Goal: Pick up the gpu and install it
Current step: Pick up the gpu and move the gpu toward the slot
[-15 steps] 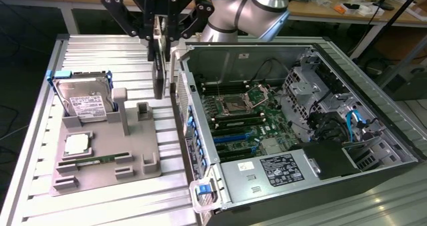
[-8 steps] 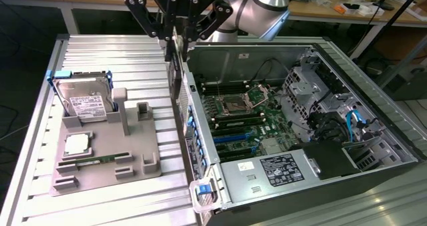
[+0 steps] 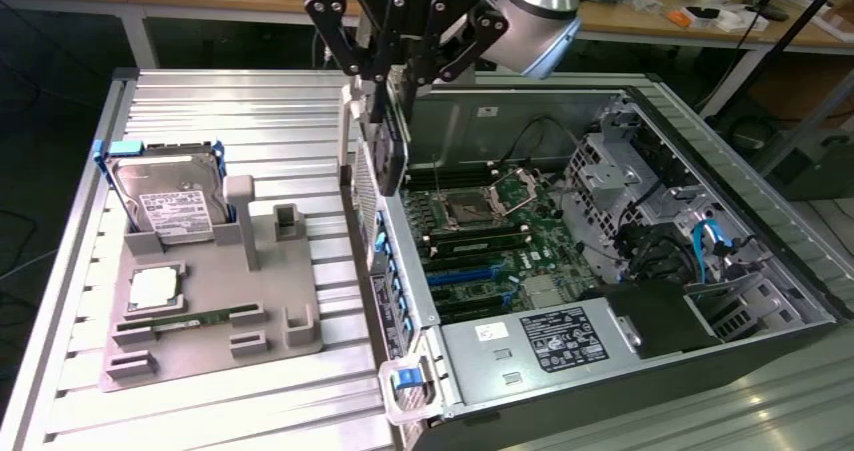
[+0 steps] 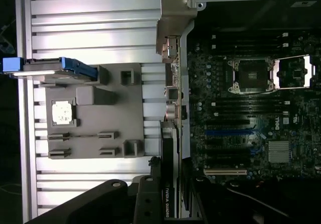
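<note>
The pincer [image 3: 394,76] is pinching the gpu [image 3: 388,151], which hangs upright above the open case's [image 3: 747,351] wall on the exterior view's left. Pick-up looks done; I'd say installing calls for lining its edge with a motherboard slot [image 3: 467,271].

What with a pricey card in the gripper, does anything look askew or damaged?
Nothing stands out. The gripper holds the gpu upright above the case's edge, and the hard drive stands straight in its tray. No damage shows.
</note>
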{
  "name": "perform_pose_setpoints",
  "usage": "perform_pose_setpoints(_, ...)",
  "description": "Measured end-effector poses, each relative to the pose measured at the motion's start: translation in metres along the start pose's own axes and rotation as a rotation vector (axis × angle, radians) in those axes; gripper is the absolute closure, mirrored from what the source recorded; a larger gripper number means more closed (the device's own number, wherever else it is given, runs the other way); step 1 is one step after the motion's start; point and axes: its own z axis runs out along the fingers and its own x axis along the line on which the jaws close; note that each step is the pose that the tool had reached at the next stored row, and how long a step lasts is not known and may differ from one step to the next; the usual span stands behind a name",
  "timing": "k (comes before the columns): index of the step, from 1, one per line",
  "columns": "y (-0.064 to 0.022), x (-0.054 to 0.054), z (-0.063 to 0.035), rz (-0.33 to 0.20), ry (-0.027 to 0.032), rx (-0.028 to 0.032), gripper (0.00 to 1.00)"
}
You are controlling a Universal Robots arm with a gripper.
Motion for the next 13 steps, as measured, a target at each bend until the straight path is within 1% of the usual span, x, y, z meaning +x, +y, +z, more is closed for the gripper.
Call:
perform_pose_setpoints(6,-0.0005,-0.024,-0.001,0.0,0.0068,0.0001,0.73)
perform_pose_setpoints(13,-0.0008,-0.05,-0.0022,0.001,0.0133,0.0004,0.73)
